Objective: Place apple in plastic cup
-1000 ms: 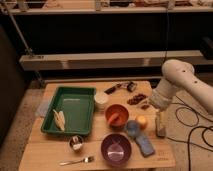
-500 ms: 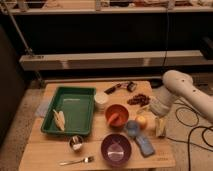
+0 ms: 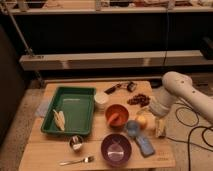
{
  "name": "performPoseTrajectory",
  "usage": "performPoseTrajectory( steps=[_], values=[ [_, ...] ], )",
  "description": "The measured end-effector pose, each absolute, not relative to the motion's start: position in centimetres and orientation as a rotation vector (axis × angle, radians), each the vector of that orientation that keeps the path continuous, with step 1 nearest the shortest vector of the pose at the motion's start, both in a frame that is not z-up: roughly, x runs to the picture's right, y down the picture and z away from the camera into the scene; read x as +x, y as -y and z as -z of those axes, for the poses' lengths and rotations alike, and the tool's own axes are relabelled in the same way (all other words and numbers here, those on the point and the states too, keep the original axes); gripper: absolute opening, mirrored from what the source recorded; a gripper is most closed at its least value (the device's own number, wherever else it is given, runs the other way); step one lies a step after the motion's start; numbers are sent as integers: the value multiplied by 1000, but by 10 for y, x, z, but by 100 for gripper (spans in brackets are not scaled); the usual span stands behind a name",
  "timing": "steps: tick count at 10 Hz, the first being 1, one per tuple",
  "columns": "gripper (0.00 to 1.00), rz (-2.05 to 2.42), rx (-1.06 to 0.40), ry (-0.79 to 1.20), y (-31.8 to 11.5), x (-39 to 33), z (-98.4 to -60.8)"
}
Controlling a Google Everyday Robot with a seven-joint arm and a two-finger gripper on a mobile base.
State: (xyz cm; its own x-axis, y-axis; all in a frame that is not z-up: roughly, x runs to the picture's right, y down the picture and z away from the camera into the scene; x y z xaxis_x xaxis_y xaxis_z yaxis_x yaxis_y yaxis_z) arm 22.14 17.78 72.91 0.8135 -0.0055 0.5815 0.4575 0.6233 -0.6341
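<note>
Since a second ago, the white arm (image 3: 176,89) has dipped lower over the right edge of the wooden tabletop (image 3: 45,151); nothing lying on it has shifted.

Nearest the camera, a fork (image 3: 77,161) lies flat close to the front edge. Just right of it stands a purple bowl (image 3: 116,149), and beside that a flat blue rectangular block (image 3: 145,146) lies at a slant. A small metal cup (image 3: 76,143) stands a little behind the fork, just in front of the green tray (image 3: 75,91).

In the middle row, the light-blue plastic cup (image 3: 132,128) stands upright between the purple bowl and the orange bowl (image 3: 108,114). The apple (image 3: 143,120) rests on the tabletop just right of the plastic cup and slightly behind it, outside the cup; whether the two touch cannot be told. The hand (image 3: 159,128) hangs low just right of the apple, near the tabletop's right edge, its fingers spread and holding nothing.

The green tray fills the left half and holds a pale, elongated item (image 3: 60,119) that cannot be named. A white round container (image 3: 101,100) stands at the tray's right rim, behind the orange bowl.

Farther back, a dark reddish cluster (image 3: 139,99) lies near the arm, and a black tool (image 3: 120,88) rests by the rear edge. Dark cables (image 3: 196,134) trail on the floor at right. Long shelves (image 3: 100,60) run across the background.
</note>
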Motion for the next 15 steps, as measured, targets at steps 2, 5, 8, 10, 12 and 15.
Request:
performPoseTrajectory(
  steps=[2, 5, 8, 10, 12, 15],
  values=[
    [80, 253, -903, 465, -172, 226, -742],
    [80, 215, -892, 417, -148, 234, -750],
    [80, 203, -799, 442, -142, 244, -751],
    [80, 197, -754, 473, -145, 250, -758],
    [80, 196, -709, 502, -147, 254, -769],
    [80, 172, -656, 531, -145, 262, -785]
  ],
)
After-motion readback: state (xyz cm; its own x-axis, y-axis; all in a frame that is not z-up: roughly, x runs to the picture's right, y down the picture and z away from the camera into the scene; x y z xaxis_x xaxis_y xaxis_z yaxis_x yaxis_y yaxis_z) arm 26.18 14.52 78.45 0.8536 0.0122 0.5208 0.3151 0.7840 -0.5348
